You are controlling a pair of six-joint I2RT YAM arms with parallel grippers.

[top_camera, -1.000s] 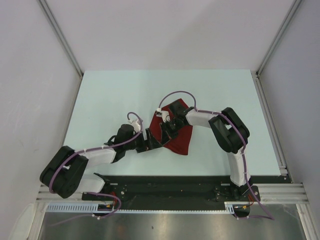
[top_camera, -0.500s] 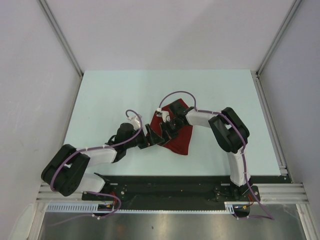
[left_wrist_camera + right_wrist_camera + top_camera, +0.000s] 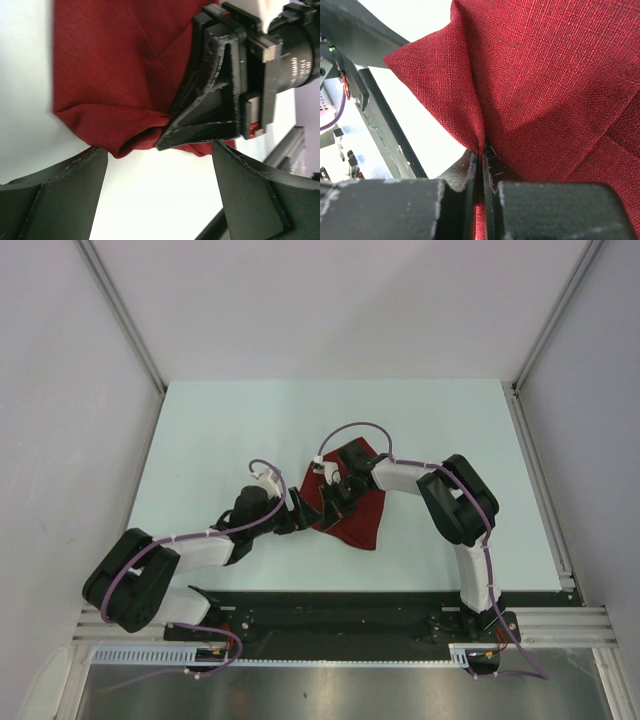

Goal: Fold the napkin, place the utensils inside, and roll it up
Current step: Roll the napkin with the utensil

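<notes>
The dark red napkin (image 3: 365, 512) lies bunched near the table's middle. My right gripper (image 3: 329, 504) is shut on a raised fold at its left edge; in the right wrist view the cloth (image 3: 545, 75) runs down between the closed fingers (image 3: 482, 152). My left gripper (image 3: 304, 513) is open and empty just left of the napkin. In the left wrist view its fingers (image 3: 159, 155) spread either side of bare table, with the napkin (image 3: 110, 65) and the right gripper's black fingers (image 3: 215, 105) pinching it just ahead. The fork is hidden or out of view.
The pale table (image 3: 210, 440) is bordered by grey walls and metal rails at left (image 3: 120, 315) and right (image 3: 545, 480). The black base rail (image 3: 340, 615) runs along the near edge.
My left gripper has moved a little toward the far side of the table, staying by the napkin's edge. The right gripper keeps its pinch on the napkin and has barely moved.
</notes>
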